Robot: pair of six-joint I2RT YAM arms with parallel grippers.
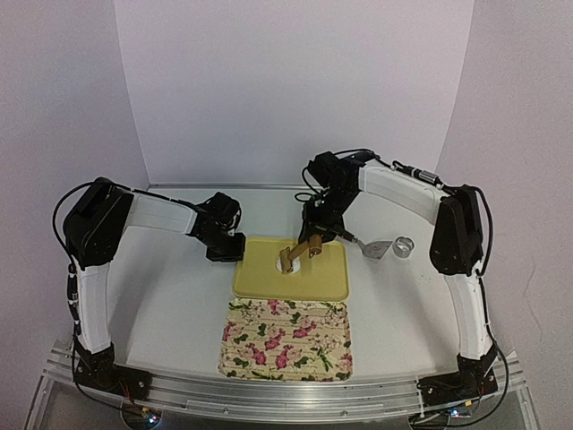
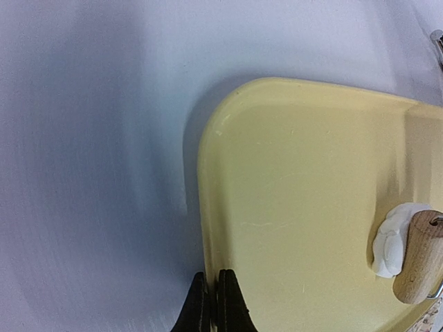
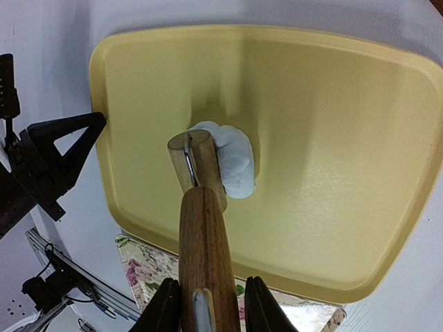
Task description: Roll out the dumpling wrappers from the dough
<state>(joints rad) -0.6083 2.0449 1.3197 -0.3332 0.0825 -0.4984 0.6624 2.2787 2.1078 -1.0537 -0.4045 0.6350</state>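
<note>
Top external view showed a pale yellow rectangular plastic tray [image 1: 264,285] lying on the white counter [image 1: 170,305] between the 2 arms, with a flower-patterned rectangular tray [image 1: 286,339] just beside its near edge. A small white lump of dough [image 3: 234,158] sat on the yellow tray, left of its middle in that view; it was thick and uneven, not a flat disc. The right gripper [image 3: 208,308] reached in from the far right, and its 2 black fingers [image 3: 166,310] were clamped on either side of the dark wooden handle of a small wooden roller [image 3: 197,166]. The roller's paler cylindrical head, carried on a metal wire yoke, lay against the left side of the dough lump in the right wrist view, partly covering it. The left gripper [image 2: 213,304] sat at the far-left corner of the yellow tray, its fingers closed on the tray's rim, which was between them. On the counter to the right of the yellow tray, well apart from the dough, lay a flat metal scraper [image 1: 374,250] and, just beside it, a round metal ring cutter [image 1: 405,245].
</note>
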